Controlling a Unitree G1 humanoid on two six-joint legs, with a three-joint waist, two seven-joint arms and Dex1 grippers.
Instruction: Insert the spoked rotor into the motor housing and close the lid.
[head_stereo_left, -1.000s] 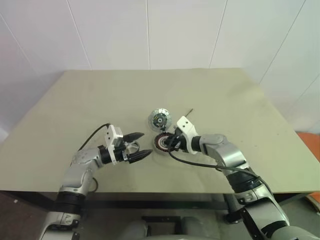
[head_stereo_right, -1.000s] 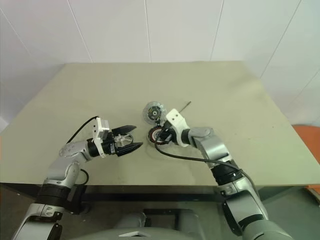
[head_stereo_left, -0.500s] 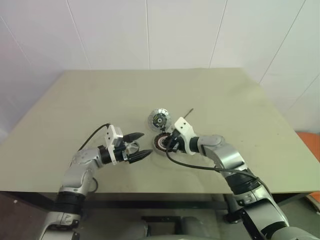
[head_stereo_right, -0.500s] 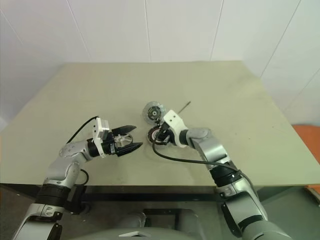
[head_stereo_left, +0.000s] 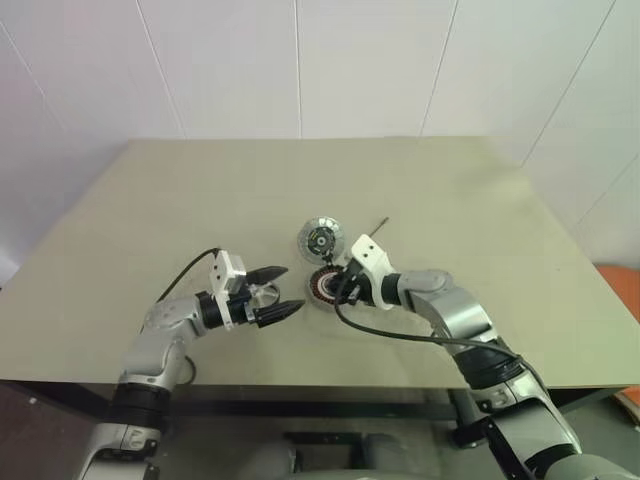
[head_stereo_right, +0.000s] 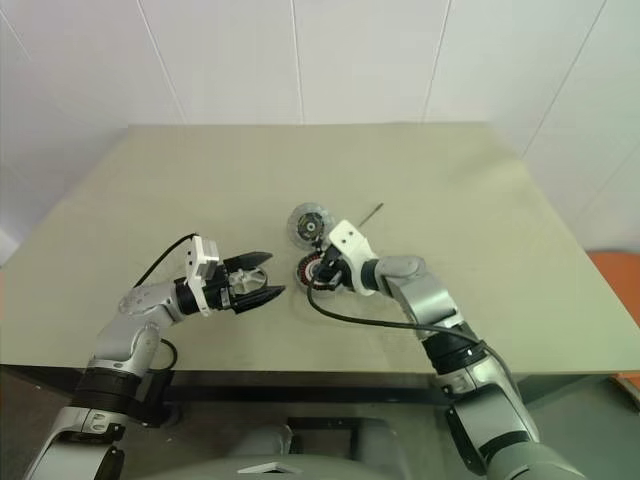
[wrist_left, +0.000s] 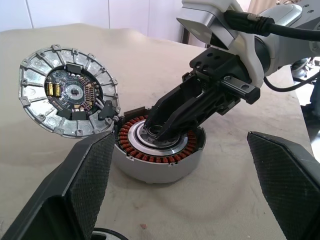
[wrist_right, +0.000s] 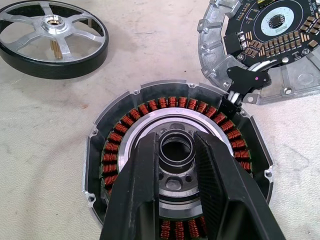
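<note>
Copper windings ring the motor housing (wrist_right: 179, 165), a shallow silver-rimmed cup that sits flat on the beige desk (head_stereo_left: 180, 200), a little nearer the front edge than the back one and about midway between the side edges. Inside the windings lies a bright metal ring around a dark centre with a small dark ring at its middle. The right gripper (wrist_left: 165, 131) slants down into that centre from the right-edge side; its two black fingers (wrist_right: 137, 200) stand narrowly apart on either side of the small dark ring, close against it — whether they actually pinch it cannot be told.

Just beyond the housing, toward the back edge, lies the lid (wrist_left: 67, 90), face up and touching the housing's rim: a silver disc with radial ribs around a dark circuit board, joined to the housing by a short black connector.

On the left-edge side of the housing, near it but apart, the spoked rotor (wrist_right: 54, 37) lies flat — silver spokes, a dark outer band, a pale hub. The left gripper (head_stereo_left: 279, 291) hovers level over it, pointing toward the housing, its fingers spread wide and grasping nothing.

Toward the back right of the lid a thin dark rod (head_stereo_left: 379, 223) lies on the desk.
</note>
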